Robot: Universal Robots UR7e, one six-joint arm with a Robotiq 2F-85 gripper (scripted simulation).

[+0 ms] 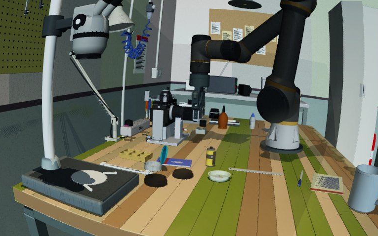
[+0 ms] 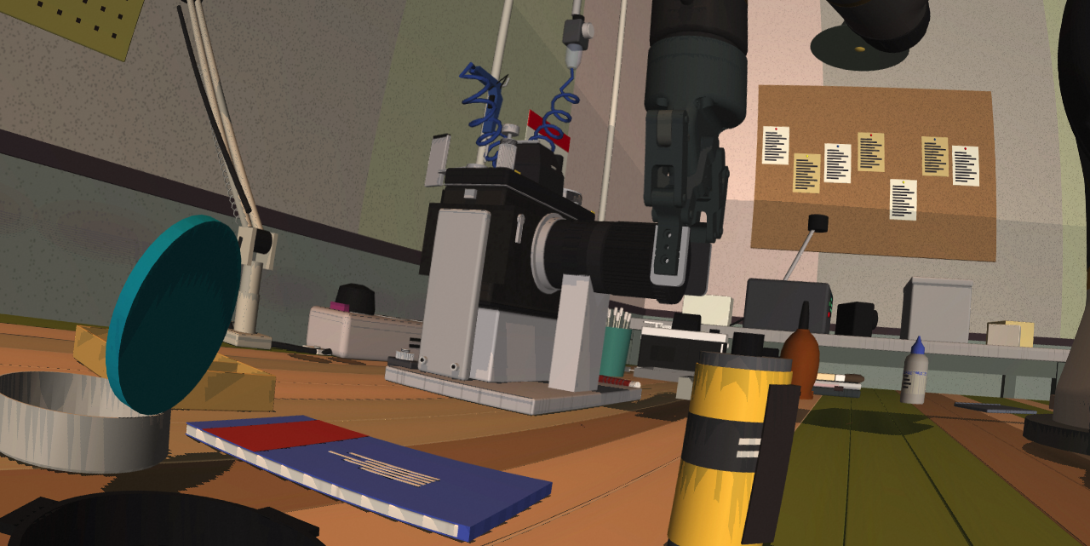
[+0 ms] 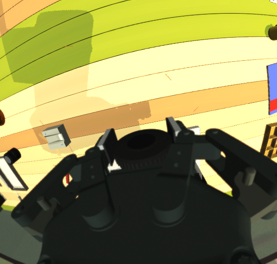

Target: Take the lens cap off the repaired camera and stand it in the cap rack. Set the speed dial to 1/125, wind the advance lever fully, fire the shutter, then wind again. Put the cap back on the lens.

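Toward the back left of the bench the black camera (image 1: 166, 113) (image 2: 495, 238) sits clamped in a grey stand, its lens pointing right. At the lens's front end my gripper (image 1: 195, 113) (image 2: 674, 268) (image 3: 142, 139) comes straight down and is closed around the black lens cap (image 3: 144, 147) (image 2: 686, 268), which sits at the end of the barrel. The small grey cap rack (image 1: 201, 130) (image 3: 55, 136) stands on the bench just below and to the right of the lens. Dials on the camera's top are not hidden by the arm.
Behind the camera stand a power strip (image 1: 134, 126), a lamp arm and a pen cup. A brown blower (image 1: 222, 119) and a small bottle (image 1: 252, 121) stand right of the rack. Nearer lie a film canister (image 1: 210, 156), a blue notebook (image 1: 175, 162), a tin and a parts tray.
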